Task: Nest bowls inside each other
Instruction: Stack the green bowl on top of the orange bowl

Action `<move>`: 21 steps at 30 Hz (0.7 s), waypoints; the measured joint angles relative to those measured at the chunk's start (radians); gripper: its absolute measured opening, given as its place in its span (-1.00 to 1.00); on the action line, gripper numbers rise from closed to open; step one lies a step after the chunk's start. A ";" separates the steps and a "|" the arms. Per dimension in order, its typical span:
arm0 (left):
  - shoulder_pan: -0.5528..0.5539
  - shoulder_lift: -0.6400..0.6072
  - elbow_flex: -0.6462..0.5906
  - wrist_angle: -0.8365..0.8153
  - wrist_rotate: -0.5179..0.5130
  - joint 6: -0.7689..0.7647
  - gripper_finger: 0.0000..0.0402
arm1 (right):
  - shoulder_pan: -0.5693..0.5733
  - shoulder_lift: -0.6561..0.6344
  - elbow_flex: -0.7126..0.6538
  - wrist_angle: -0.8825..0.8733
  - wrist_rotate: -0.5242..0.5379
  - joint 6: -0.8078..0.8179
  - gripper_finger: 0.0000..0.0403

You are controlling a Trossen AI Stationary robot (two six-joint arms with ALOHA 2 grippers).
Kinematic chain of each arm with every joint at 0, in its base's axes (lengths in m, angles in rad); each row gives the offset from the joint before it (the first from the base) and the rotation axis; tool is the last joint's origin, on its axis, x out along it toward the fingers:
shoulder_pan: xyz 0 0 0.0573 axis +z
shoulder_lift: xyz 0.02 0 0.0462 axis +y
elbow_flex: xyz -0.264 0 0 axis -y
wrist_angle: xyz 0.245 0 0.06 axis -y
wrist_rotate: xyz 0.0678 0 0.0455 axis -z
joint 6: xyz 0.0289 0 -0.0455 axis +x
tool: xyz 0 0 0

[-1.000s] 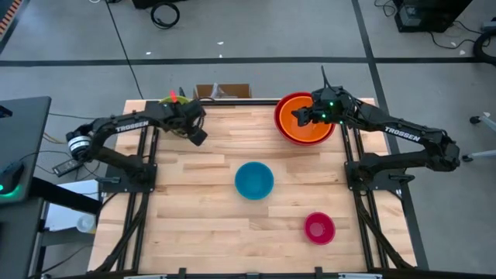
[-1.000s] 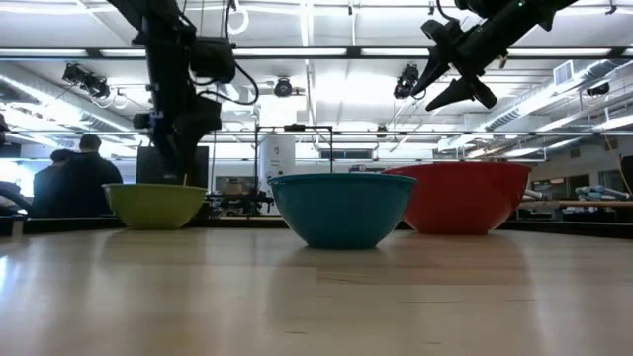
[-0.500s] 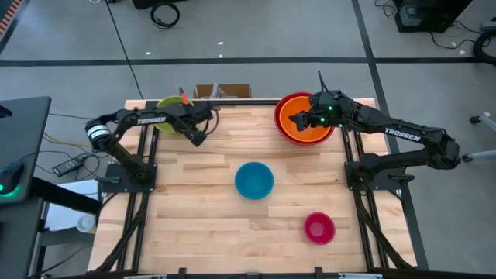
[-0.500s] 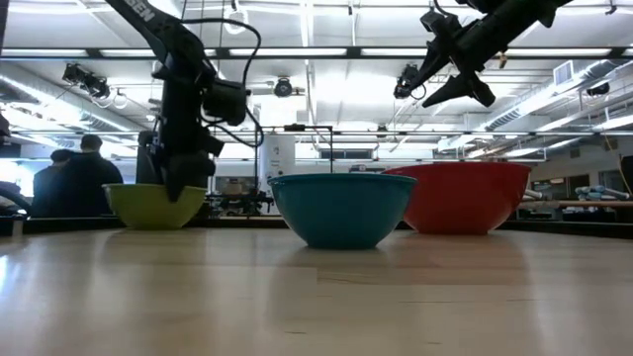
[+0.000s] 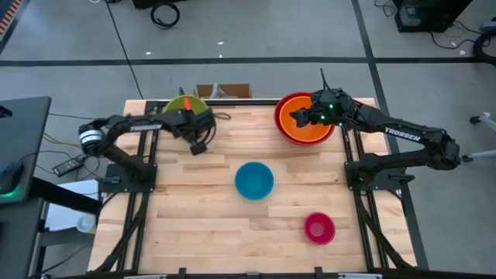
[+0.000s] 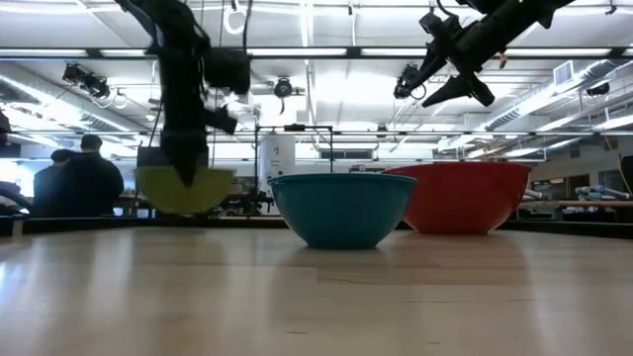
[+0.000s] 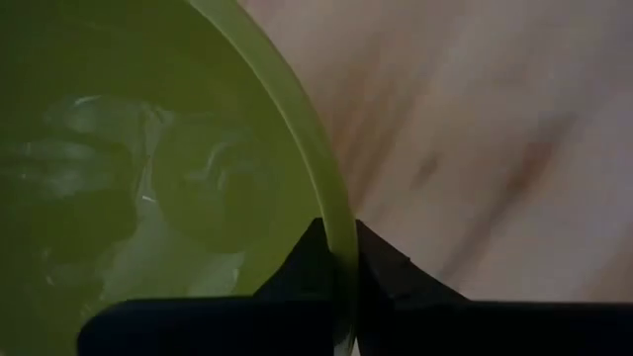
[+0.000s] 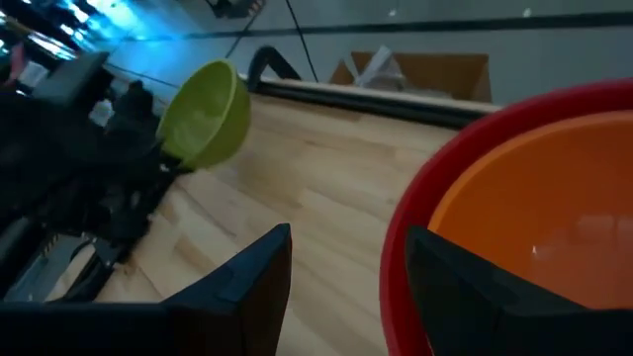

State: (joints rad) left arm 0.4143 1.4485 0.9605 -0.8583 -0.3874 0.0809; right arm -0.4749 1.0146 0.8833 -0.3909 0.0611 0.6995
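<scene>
A lime-green bowl (image 5: 184, 105) hangs tilted above the table's far left corner, and my left gripper (image 5: 195, 122) is shut on its rim. In the low view the green bowl (image 6: 184, 189) is off the wood. My right gripper (image 5: 299, 118) hovers open over an orange bowl (image 5: 308, 124) that sits inside a red bowl (image 5: 282, 124) at the far right. A blue bowl (image 5: 254, 180) stands on its base at mid-table. A small pink bowl (image 5: 319, 227) stands at the near right. My left gripper pinches the green bowl's rim (image 7: 336, 213) on its near right side. One finger (image 7: 302, 267) is inside the bowl and the other (image 7: 388, 272) is outside. The fingers slant down from above. The bowl hangs tilted below them, clear of the table.
A cardboard box (image 5: 223, 91) sits just beyond the table's far edge, between the green and red bowls. Bare wood lies between the blue bowl and the far edge. People stand in the room behind the table at the left (image 6: 84, 178).
My left gripper has rolled, moved over the green bowl and shut on its rim. The bowl, which stood flat on the table, now hangs lifted and tipped, shifted a little toward the table's right. My right gripper has kept still.
</scene>
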 joint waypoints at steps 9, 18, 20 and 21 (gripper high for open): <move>-0.313 -0.167 0.008 0.001 -0.306 0.420 -0.95 | 0.028 0.082 0.000 0.268 -0.038 -0.098 0.01; -0.405 -0.145 0.009 0.043 -0.515 0.651 -0.93 | 0.125 0.259 0.170 0.306 -0.009 -0.233 0.01; -0.416 -0.138 0.009 0.093 -0.550 0.736 -0.93 | 0.141 0.308 0.237 0.269 0.025 -0.282 0.01; -0.420 -0.138 0.009 0.114 -0.557 0.779 -0.93 | 0.148 0.334 0.274 0.247 0.039 -0.306 0.01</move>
State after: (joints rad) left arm -0.0058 1.3109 0.9691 -0.7444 -0.9448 0.8596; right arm -0.3268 1.3485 1.1573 -0.1435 0.0999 0.3930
